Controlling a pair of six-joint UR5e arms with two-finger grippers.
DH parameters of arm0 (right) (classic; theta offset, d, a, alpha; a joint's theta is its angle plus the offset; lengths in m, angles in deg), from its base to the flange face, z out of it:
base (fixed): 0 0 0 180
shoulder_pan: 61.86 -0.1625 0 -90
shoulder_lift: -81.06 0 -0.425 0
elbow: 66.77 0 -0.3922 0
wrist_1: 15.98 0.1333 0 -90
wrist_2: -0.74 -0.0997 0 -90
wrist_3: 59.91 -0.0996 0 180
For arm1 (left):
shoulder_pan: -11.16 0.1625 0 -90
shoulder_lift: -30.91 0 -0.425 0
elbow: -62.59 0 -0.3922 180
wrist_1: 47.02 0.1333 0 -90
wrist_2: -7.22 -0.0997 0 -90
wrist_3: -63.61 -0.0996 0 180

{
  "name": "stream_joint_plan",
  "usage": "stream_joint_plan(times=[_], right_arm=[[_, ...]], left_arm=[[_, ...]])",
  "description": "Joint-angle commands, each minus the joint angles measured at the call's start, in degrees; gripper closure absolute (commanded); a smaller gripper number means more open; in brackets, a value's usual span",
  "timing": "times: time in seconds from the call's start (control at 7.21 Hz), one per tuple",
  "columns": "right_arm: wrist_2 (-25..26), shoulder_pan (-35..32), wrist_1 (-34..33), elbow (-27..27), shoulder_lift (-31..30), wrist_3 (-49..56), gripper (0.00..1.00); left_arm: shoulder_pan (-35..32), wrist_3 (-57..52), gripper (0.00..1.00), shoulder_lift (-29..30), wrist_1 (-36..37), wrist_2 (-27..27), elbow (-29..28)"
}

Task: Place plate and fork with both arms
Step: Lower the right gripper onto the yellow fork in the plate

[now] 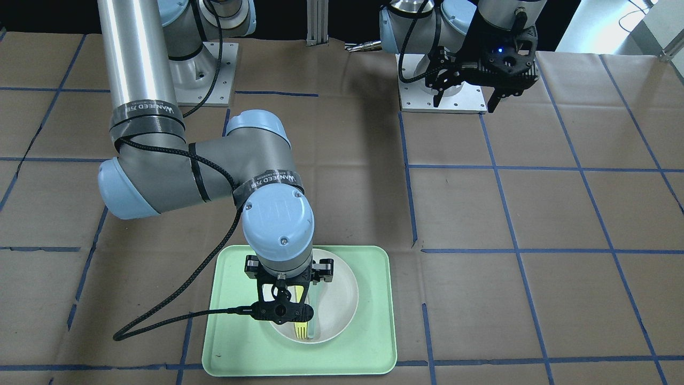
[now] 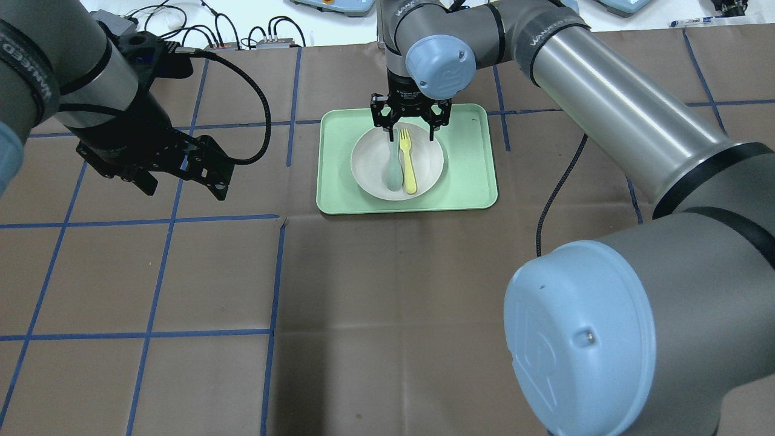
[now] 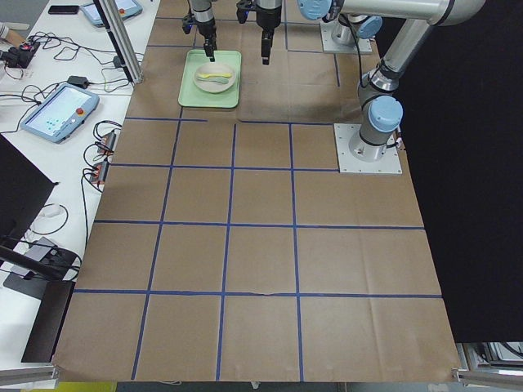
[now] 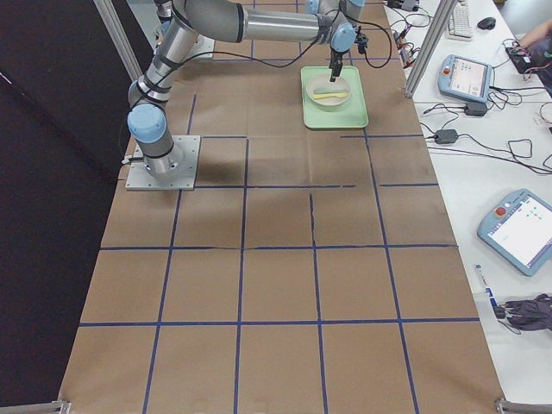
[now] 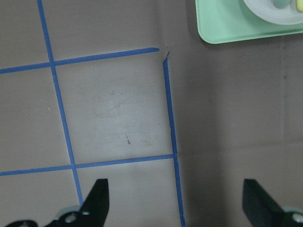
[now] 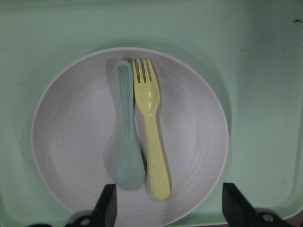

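The off-white plate (image 2: 369, 166) sits on the mint-green tray (image 2: 466, 175). The pale-yellow fork (image 2: 410, 163) lies in the plate, tines toward the table's far side, right beside a grey-green spoon (image 2: 395, 169). My right gripper (image 2: 410, 128) hangs open and empty over the plate's far edge. In the right wrist view the fork (image 6: 151, 127) lies between the spread fingertips (image 6: 106, 203), well below them. My left gripper (image 2: 184, 188) is open and empty over bare table, left of the tray. The left wrist view shows mostly bare table, with the tray's corner (image 5: 222, 23) and the plate's rim (image 5: 270, 12) at the top right.
The table is covered in brown paper with blue tape grid lines (image 2: 278, 272). Both arm bases (image 1: 443, 80) stand at the robot's side. Cables and teach pendants (image 3: 53, 114) lie on the side benches beyond the table's edge.
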Motion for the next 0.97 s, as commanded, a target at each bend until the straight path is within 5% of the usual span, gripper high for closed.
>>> stream_joint_plan(times=[0.0, 0.42, 0.83], right_arm=[[0.08, -0.03, -0.64, 0.22, 1.68, 0.12, 0.36], [0.26, -0.2, -12.03, 6.62, 2.31, 0.47, 0.37], [0.44, -0.2, -12.15, 6.99, 1.86, 0.47, 0.42]], left_arm=[[-0.02, 0.02, 0.0, 0.23, -0.03, -0.02, 0.0], [-0.02, -0.6, 0.0, -0.56, -0.03, 0.07, 1.93], [-0.02, -0.51, 0.0, -0.47, -0.03, 0.16, 2.02]])
